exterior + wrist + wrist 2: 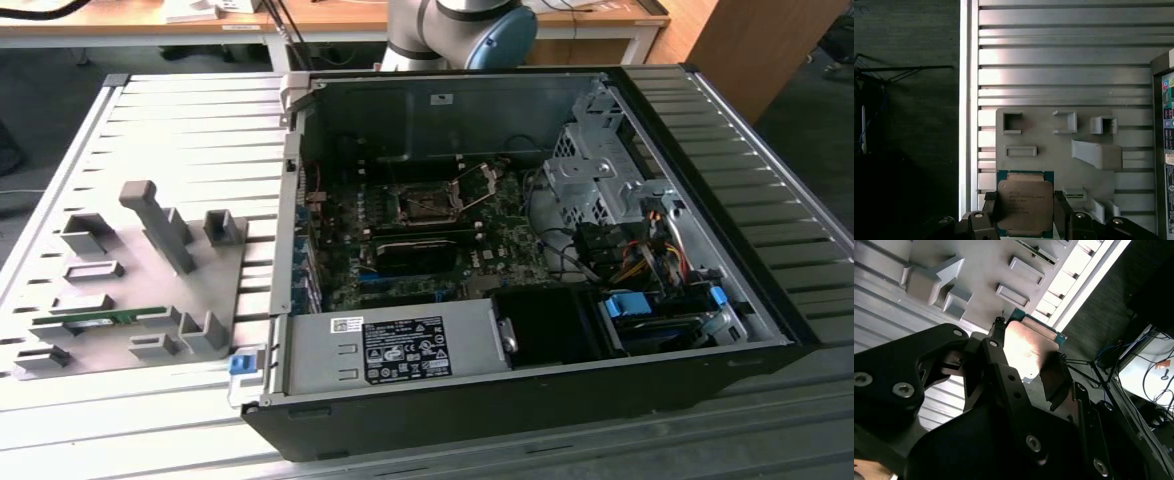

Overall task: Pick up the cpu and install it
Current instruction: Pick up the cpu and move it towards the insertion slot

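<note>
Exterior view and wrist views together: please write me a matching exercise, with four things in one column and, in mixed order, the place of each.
Things:
1. cpu
2. memory stick
3. power supply
4. processor socket

Places:
A. lying in the grey fixture plate
B. on the motherboard
C. held in the gripper
D. along the near wall of the case

Pairs: 1-C, 2-A, 3-D, 4-B
</note>
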You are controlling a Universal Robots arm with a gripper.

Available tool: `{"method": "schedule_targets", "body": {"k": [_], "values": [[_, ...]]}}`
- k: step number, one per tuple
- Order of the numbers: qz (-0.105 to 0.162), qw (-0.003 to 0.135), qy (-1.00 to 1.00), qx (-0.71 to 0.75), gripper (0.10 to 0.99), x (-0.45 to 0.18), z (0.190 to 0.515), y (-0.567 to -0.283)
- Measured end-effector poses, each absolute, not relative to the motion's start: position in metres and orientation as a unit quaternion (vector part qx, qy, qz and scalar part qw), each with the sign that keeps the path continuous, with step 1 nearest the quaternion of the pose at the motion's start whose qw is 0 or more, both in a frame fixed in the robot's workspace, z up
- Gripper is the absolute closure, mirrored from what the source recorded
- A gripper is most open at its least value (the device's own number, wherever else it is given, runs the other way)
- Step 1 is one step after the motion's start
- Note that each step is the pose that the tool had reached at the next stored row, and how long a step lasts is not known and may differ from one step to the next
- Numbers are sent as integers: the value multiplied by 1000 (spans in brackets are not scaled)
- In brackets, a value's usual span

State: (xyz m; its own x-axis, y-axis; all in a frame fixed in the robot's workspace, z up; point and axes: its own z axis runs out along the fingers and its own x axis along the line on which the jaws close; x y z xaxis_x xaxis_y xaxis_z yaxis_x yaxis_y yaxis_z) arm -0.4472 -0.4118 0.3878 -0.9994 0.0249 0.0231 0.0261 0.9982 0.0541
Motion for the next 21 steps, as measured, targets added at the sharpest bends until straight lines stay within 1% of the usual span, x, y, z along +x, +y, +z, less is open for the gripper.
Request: {"method": "schedule_targets", "body": {"k": [21], "values": [[-27,11,-999,-14,549,-388,389,-412]]}}
